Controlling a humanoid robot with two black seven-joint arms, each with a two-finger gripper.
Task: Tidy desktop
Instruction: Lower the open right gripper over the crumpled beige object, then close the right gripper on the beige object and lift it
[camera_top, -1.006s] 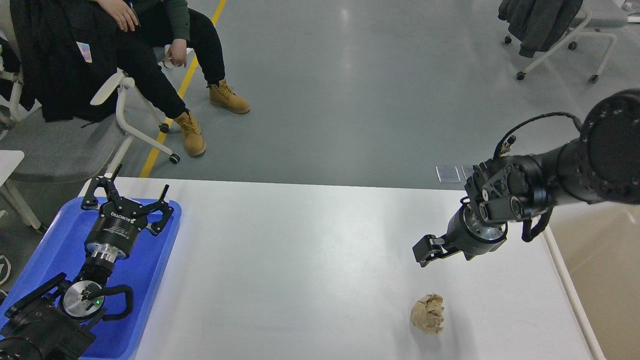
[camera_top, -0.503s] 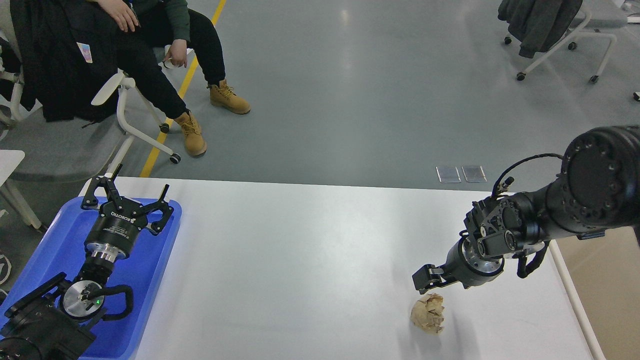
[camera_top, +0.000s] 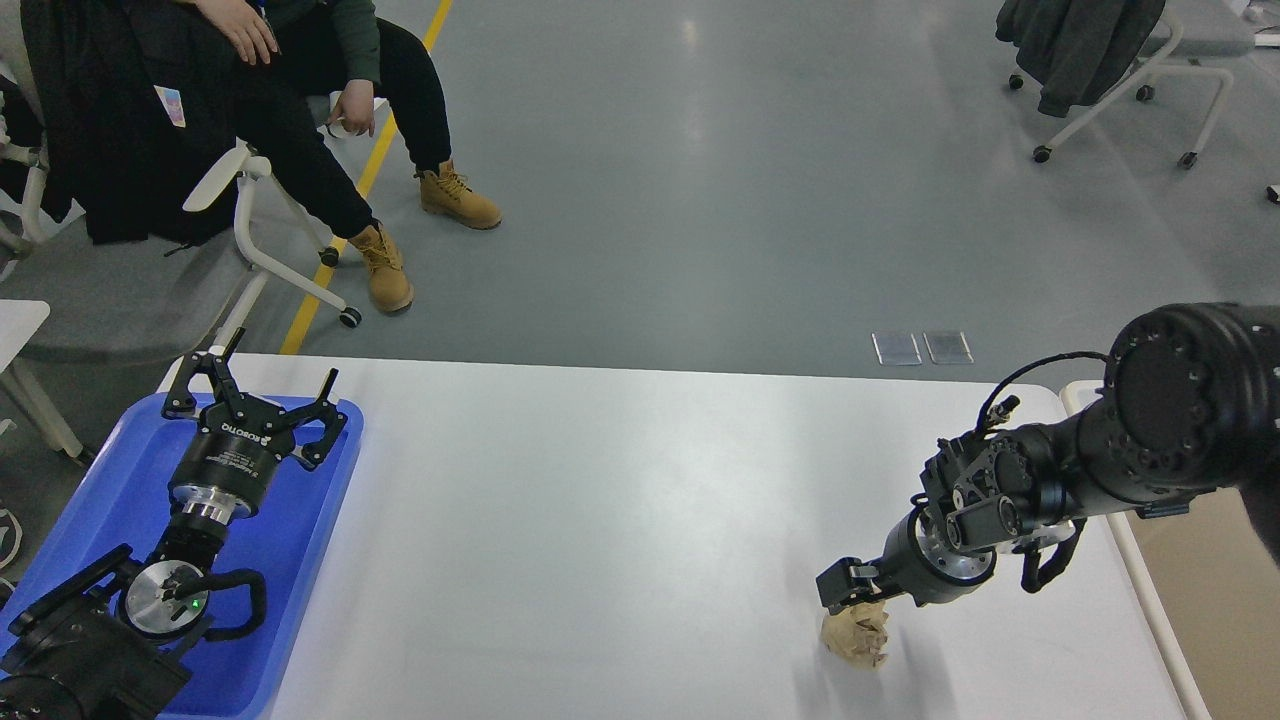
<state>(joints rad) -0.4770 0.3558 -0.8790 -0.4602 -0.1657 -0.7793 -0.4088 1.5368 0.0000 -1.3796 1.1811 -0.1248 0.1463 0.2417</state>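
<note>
The desktop (camera_top: 600, 520) is a wide white tabletop. A crumpled brown paper ball (camera_top: 858, 640) lies on it near the front right. My right gripper (camera_top: 845, 588) hangs right over the ball's top and touches or nearly touches it; it looks dark and its fingers cannot be told apart. My left gripper (camera_top: 255, 395) is open and empty, held over the blue tray (camera_top: 310, 520) at the desktop's left end.
A beige white-rimmed bin (camera_top: 1135, 560) stands just off the desktop's right edge, under my right arm. A seated person (camera_top: 300, 110) on a wheeled chair is beyond the far left corner. Another wheeled chair (camera_top: 1090, 50) with a coat stands far right.
My right arm has come down and toward me, bringing its gripper from well above the table onto the paper ball. The left arm and the ball have not moved.
</note>
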